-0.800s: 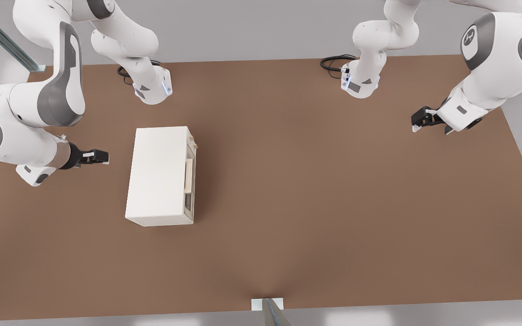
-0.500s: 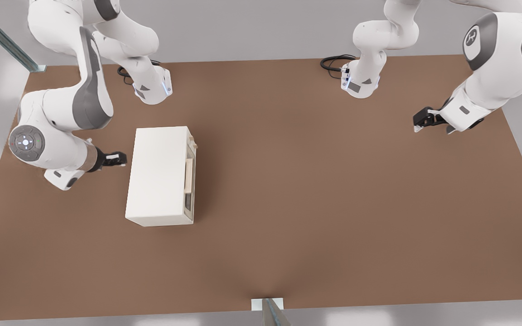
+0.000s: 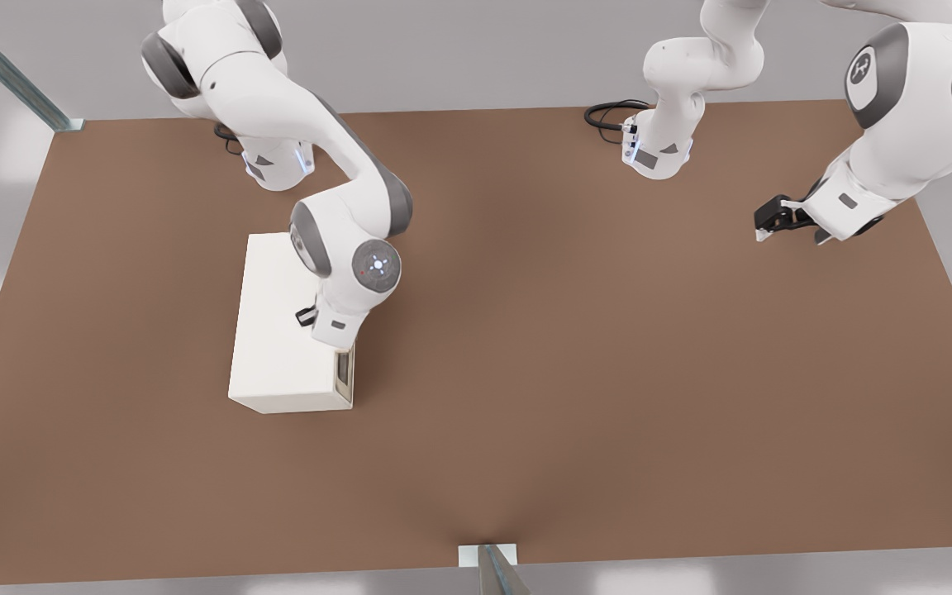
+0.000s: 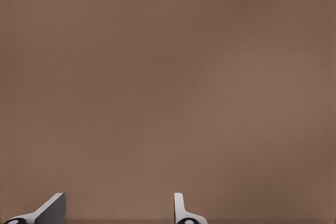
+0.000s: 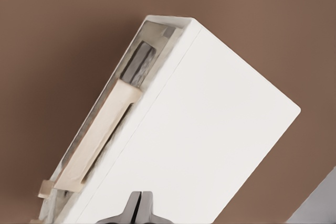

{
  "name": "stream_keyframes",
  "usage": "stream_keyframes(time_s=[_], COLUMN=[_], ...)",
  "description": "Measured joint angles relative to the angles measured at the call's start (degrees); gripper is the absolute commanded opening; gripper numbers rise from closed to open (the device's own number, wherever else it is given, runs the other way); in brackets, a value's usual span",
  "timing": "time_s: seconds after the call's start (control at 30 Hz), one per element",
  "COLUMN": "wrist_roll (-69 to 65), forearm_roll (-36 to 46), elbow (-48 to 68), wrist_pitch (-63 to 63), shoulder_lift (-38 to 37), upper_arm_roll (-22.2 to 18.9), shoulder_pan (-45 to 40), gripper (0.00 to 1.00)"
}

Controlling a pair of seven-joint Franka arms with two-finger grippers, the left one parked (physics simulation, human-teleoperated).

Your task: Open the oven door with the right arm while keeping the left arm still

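A cream-white box-shaped oven (image 3: 282, 330) sat on a brown table (image 3: 608, 372), toward the front view's left. Its oven door (image 3: 345, 371) faced the front view's right and looked shut, flush with the box. The right arm (image 3: 335, 215) reached over the oven's plain top, its wrist hanging above the edge where top met door. The pincer (image 5: 139, 205) hovered over that top, its two fingertips pressed together, closed on nothing. In the right wrist view, the long tan handle (image 5: 100, 136) ran along the door beside a dark grey window (image 5: 138, 64). The door would likely handle as a stiff hinged panel, rigid and not fragile. The bar handle looked like the sensible place to take hold, near its middle, once the pincer opened.
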Motion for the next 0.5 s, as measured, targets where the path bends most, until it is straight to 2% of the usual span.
stream_keyframes(time_s=[0.3,0.5], wrist_roll=[3.76,5.33], forearm_roll=[-2.76,-3.03], elbow=[5.17,4.84], wrist_pitch=[0.31,0.83], shoulder_lift=[7.2,8.46], upper_arm_roll=[-0.04,-0.13], shoulder_pan=[2.15,2.45], gripper=[0.21,0.21])
